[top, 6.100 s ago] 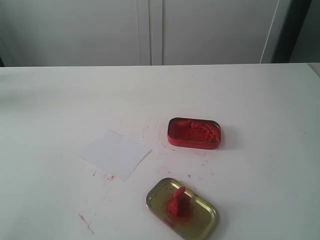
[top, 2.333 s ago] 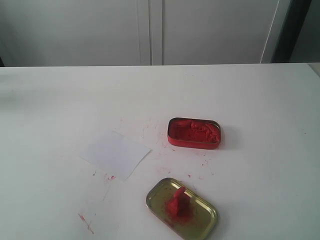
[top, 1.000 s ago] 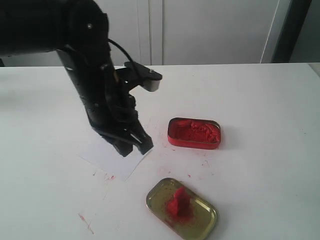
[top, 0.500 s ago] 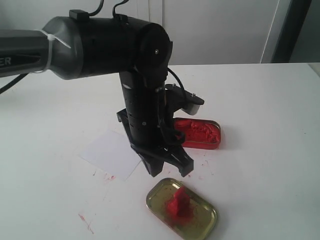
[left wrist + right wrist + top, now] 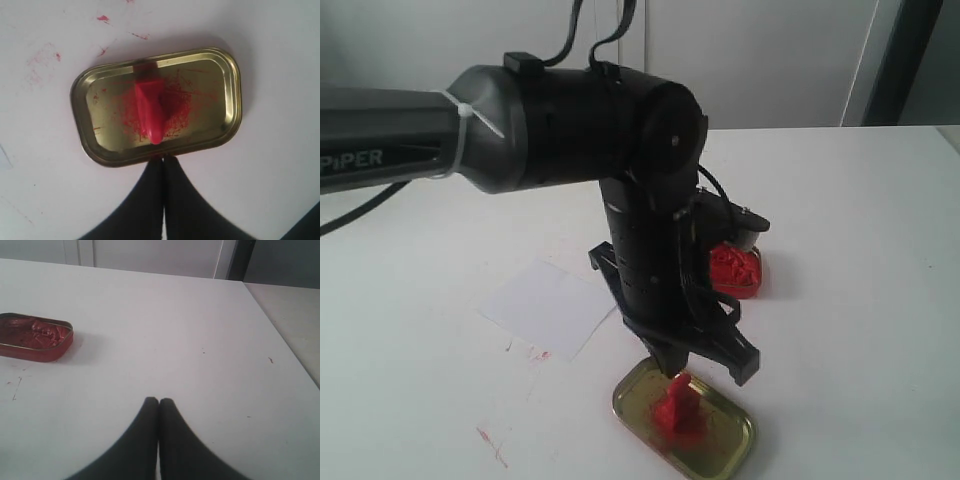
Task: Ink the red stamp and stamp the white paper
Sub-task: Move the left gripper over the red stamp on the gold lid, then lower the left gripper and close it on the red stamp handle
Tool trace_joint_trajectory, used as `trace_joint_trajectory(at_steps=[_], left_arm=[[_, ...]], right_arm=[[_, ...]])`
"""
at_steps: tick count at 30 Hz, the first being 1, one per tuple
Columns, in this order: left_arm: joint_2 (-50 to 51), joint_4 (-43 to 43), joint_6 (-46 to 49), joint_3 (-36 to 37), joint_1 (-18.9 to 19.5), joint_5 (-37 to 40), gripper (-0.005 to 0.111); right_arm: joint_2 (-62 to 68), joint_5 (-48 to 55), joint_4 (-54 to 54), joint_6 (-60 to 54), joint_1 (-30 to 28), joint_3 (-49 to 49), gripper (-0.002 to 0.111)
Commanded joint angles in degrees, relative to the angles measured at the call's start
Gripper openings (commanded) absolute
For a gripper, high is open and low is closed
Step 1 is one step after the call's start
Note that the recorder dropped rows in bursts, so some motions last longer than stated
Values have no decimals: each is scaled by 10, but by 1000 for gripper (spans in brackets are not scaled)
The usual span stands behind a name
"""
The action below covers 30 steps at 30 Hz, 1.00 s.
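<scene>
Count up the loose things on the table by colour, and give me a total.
Red: 2, the stamp and the tin
Gold: 1, the lid
White: 1, the paper
Total: 4

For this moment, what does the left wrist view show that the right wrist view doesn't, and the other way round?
Left wrist view only: the red stamp on the gold lid, amid a red ink smear. The left gripper is there too, its fingers pressed together, tips close to the lid's rim.
Right wrist view only: the open red ink tin, the table's far edge, the pale wall behind, and the right gripper, fingers together.
Both: the white table with small red marks, and one shut pair of black fingers.
</scene>
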Motion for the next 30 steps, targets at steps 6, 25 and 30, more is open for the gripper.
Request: trace_joint_trajectory(at_steps=[6,25,30], left_arm=[[17,6,-7,-3,-11,-7,23],[64,39,-7,-3,-11,-35,44],[71,35,-7,-3,-11,-37,44]], right_arm=[[-1,-7,0,0,-3,3,0],[-1,-7,0,0,-3,3,0],[-1,-7,1,0,-3,3,0]])
